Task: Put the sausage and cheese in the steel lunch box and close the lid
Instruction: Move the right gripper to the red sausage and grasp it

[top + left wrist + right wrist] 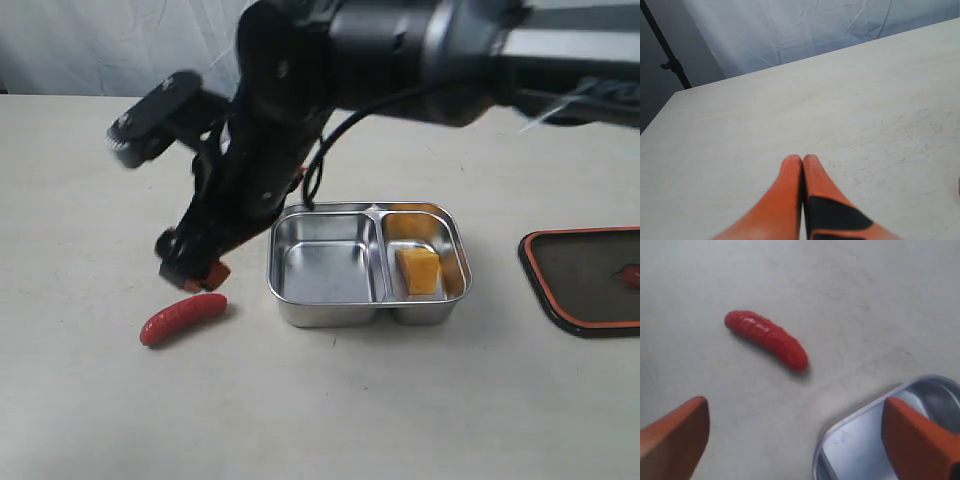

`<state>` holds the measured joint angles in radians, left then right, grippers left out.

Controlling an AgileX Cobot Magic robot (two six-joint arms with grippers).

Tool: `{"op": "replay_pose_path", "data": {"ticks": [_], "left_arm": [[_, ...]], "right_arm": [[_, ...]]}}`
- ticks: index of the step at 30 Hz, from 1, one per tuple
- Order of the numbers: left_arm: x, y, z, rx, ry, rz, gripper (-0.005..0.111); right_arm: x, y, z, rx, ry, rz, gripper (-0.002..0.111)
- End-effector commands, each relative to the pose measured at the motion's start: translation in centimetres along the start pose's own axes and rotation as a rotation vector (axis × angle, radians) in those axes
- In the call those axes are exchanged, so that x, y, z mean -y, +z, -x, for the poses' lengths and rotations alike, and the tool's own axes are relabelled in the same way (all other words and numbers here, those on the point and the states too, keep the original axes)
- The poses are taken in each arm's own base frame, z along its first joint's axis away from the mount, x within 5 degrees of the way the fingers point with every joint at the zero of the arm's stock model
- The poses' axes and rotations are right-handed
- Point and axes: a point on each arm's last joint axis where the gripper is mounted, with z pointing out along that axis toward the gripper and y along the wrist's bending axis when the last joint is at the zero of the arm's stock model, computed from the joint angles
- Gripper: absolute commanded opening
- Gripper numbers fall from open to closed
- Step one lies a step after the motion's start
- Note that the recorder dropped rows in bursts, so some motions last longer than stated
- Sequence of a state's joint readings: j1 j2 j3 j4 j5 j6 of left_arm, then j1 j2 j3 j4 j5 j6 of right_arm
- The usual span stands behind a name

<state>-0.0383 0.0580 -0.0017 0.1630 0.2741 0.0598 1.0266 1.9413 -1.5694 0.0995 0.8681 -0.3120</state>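
Note:
The red ridged sausage (183, 318) lies on the table left of the steel lunch box (300, 312). The yellow-orange cheese (419, 270) sits in the box's right compartment; the left compartment holds nothing. My right gripper (195, 268) has reached across the middle and moves open, still well above the sausage. In the right wrist view the sausage (767, 339) lies ahead of the wide-apart orange fingertips of that gripper (795, 402), and a corner of the box (855, 419) shows under one finger. The left gripper (802, 159) is shut over bare table. The dark lid (585, 255) lies at the far right.
The right arm's black body spans the top of the exterior view, above the box. A white curtain hangs behind the table. A dark stand pole (662, 45) rises past the table's far corner in the left wrist view.

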Motion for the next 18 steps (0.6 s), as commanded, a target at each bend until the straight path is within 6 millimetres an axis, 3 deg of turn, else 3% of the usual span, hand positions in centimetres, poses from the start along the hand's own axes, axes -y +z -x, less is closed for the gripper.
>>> {"op": "replay_pose_path", "data": {"ticks": [1,6,18], "left_arm": [[0.0,0.0,0.1,0.018,-0.004,-0.003,0.000],[0.0,0.0,0.1,0.018,-0.004,-0.003,0.000],[0.0,0.0,0.1,0.018,-0.004,-0.003,0.000]], "right_arm": [[-1.8,3.9,0.7,-0.070,-0.175,0.041,0.088],[-1.9,6.5,0.7,-0.113,-0.303,0.025,0.088],[-2.0,10.8,1.2,-0.025,-0.351,-0.022,0.088]]}}
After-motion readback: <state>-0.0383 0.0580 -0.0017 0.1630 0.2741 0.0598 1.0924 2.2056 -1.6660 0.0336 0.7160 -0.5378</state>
